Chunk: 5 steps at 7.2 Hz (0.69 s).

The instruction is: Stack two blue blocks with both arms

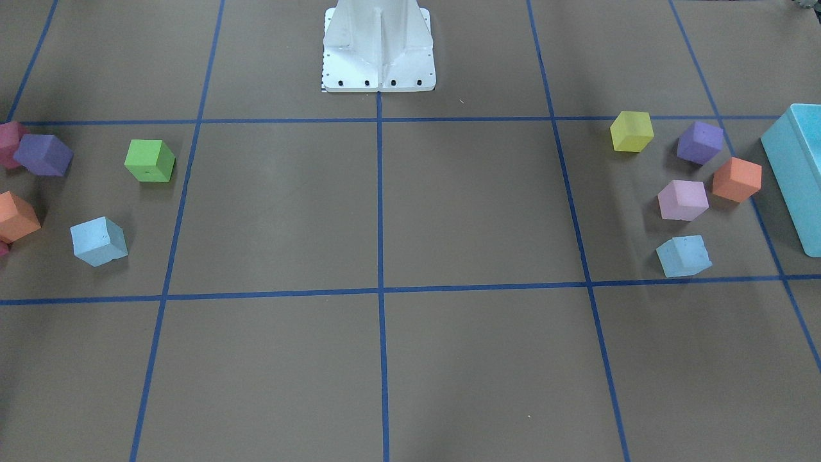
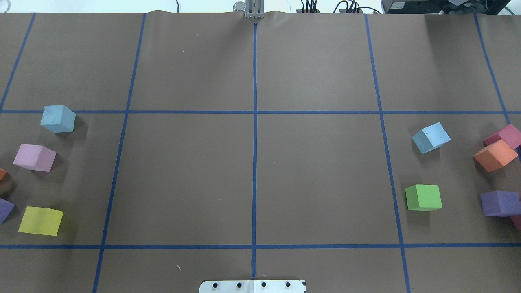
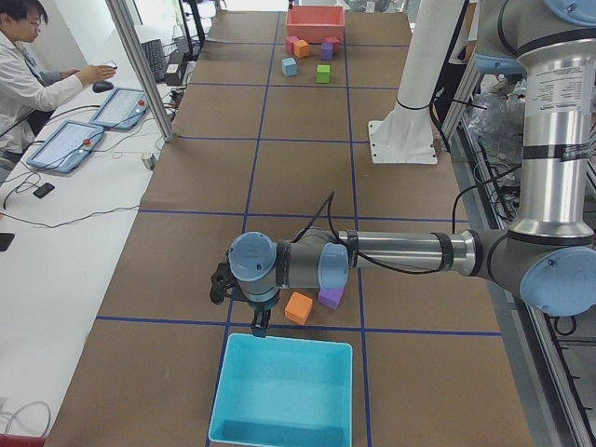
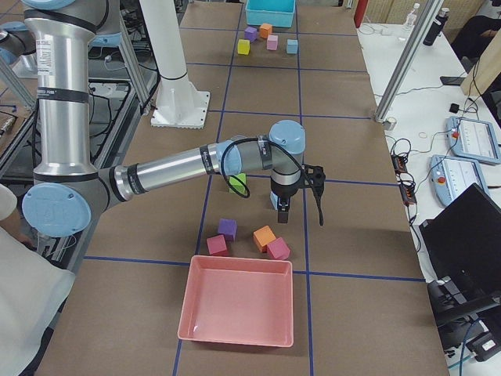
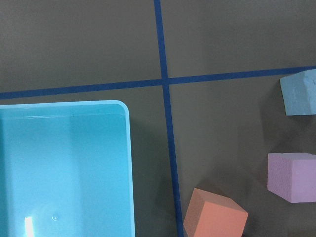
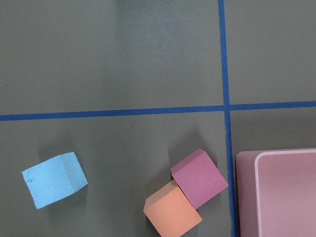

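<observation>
One blue block (image 2: pixel 58 118) lies on the robot's left side of the table and also shows in the front view (image 1: pixel 684 255) and at the right edge of the left wrist view (image 5: pixel 300 92). The other blue block (image 2: pixel 431 137) lies on the right side, seen too in the front view (image 1: pixel 98 240) and the right wrist view (image 6: pixel 54 179). The left gripper (image 3: pixel 260 326) hangs above the table by the turquoise box's far edge. The right gripper (image 4: pixel 282 213) hangs above the table near the green cube. Both show only in the side views, so I cannot tell whether they are open or shut.
A turquoise box (image 1: pixel 798 173) stands at the left end, a pink tray (image 4: pixel 239 305) at the right end. Yellow (image 2: pixel 40 220), pink (image 2: pixel 34 157), orange (image 1: pixel 736 179) and purple (image 1: pixel 699 142) cubes lie by the left block. Green (image 2: pixel 423 197), orange (image 2: pixel 494 155), magenta and purple cubes lie by the right one.
</observation>
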Tool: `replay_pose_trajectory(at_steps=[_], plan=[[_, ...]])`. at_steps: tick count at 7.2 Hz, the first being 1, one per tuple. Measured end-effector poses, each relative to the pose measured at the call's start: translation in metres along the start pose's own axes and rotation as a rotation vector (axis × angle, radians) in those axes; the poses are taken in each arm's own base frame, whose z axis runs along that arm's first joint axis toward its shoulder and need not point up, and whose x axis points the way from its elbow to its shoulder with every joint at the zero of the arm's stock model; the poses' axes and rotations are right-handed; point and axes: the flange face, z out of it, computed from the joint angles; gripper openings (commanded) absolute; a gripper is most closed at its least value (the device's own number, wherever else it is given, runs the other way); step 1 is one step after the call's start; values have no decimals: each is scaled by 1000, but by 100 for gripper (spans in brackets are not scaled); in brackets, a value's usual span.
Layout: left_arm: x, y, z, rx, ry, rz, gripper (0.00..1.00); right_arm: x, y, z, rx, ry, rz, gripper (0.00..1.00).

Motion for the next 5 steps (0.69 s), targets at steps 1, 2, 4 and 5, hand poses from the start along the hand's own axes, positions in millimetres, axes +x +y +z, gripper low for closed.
replay_pose_trajectory(at_steps=[1, 2, 4, 5], plan=[[0, 0, 0, 0, 0, -2, 99, 1, 2, -2, 4, 0, 0, 100], [0, 0, 0, 0, -2, -5, 100, -2, 5, -8, 16, -2, -6, 100], [10, -12, -8, 15, -5, -13, 100, -27, -9, -19, 52, 7, -55, 100], [24, -28, -17, 34, -5, -43, 99, -61, -27, -18, 69, 29, -119, 100]])
